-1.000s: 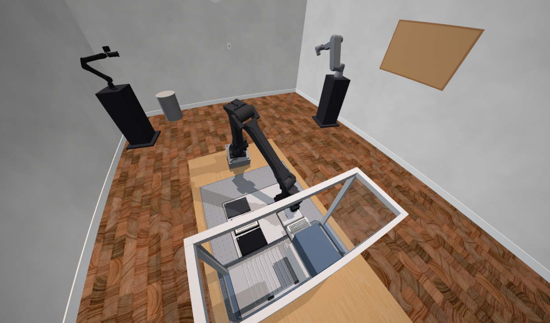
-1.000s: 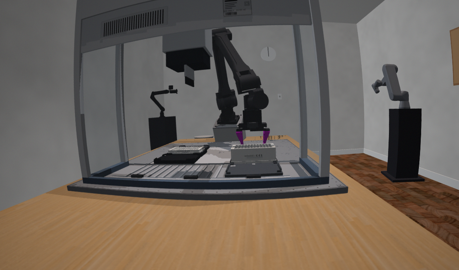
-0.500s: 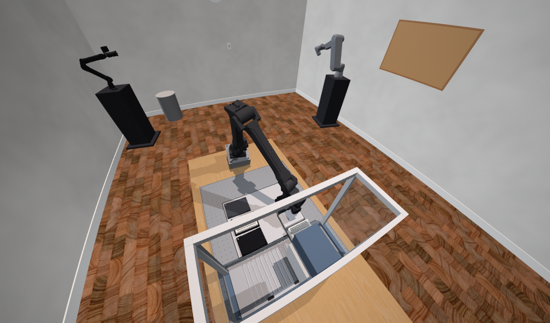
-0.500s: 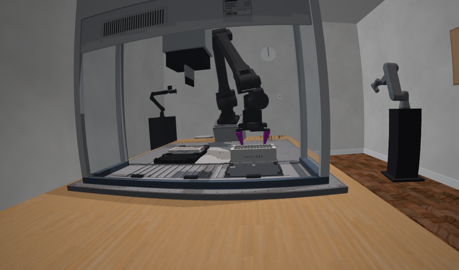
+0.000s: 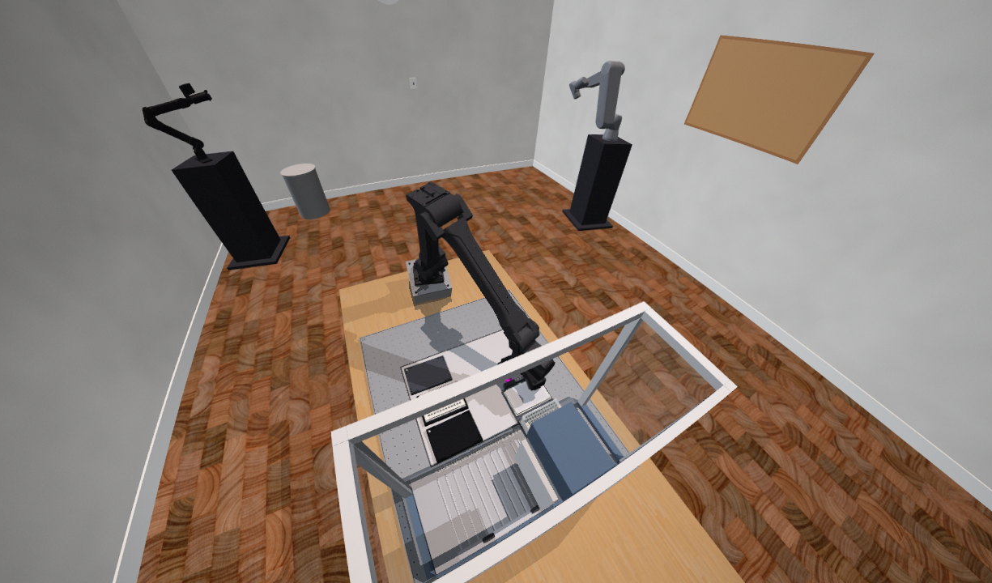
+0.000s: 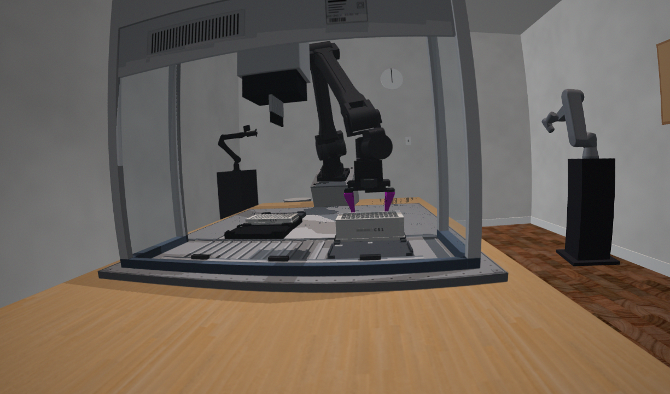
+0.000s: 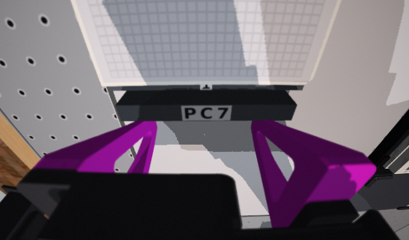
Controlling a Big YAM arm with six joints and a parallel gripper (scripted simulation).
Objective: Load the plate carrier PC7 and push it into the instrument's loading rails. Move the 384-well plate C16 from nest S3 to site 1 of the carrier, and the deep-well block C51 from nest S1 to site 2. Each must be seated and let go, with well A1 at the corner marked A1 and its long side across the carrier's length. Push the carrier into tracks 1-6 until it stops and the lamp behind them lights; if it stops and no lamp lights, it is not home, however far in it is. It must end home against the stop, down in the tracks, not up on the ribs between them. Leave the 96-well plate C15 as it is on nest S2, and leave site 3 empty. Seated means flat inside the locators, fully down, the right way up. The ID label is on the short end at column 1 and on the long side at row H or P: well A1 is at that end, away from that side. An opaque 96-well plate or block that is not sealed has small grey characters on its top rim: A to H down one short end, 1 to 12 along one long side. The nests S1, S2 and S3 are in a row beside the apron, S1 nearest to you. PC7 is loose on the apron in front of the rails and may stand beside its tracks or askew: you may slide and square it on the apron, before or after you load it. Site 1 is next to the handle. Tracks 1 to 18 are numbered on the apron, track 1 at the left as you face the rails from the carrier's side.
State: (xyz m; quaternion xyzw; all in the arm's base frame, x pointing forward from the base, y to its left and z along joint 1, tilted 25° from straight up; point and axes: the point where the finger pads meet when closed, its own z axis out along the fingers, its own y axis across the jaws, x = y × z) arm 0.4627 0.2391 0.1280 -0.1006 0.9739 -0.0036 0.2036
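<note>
Carrier PC7 shows in the wrist view by its black handle (image 7: 205,110) with the white label. The 384-well plate C16 (image 7: 204,40) lies flat on site 1 just beyond the handle. The deep-well block C51 (image 6: 370,226) stands on the carrier behind it, its label facing the exterior camera. The carrier's far end (image 6: 370,248) lies in the rails at the right of that view. My gripper (image 7: 203,120) is open and empty. It is low behind the handle with one purple finger near each end, and it also shows in the exterior view (image 6: 369,201).
The 96-well plate C15 (image 6: 272,218) sits on its black nest left of the carrier. Nest S1 (image 5: 427,374) and nest S3 (image 5: 453,437) are empty. The instrument's frame and grey head (image 6: 273,78) hang over the rails. Ribbed tracks (image 6: 258,248) lie free beside the carrier.
</note>
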